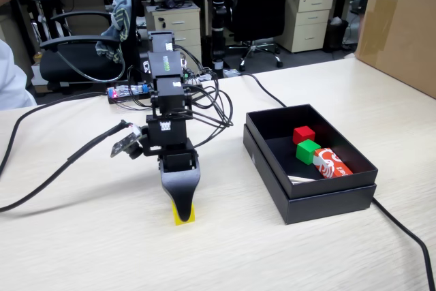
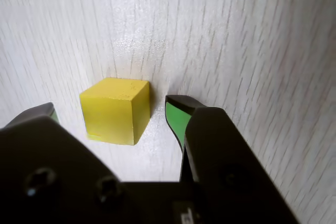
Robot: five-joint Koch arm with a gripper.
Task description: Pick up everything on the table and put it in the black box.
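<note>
One yellow cube (image 2: pixel 115 109) on table (image 2: pixel 236 35), between spread tool (image 2: pixel 113 111) jaws, ungripped; one black box (image 1: pixel 310 199).

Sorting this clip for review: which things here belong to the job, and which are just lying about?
Job:
- yellow cube, on the table between the open gripper's fingers
- black box

Lying about:
- red cube, green cube and red carton, already boxed
- brown carton
- cables

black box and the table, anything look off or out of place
Nothing stands out. The black box sits flat holding a red cube, green cube and red packet; the yellow cube rests squarely between the open gripper jaws.
</note>
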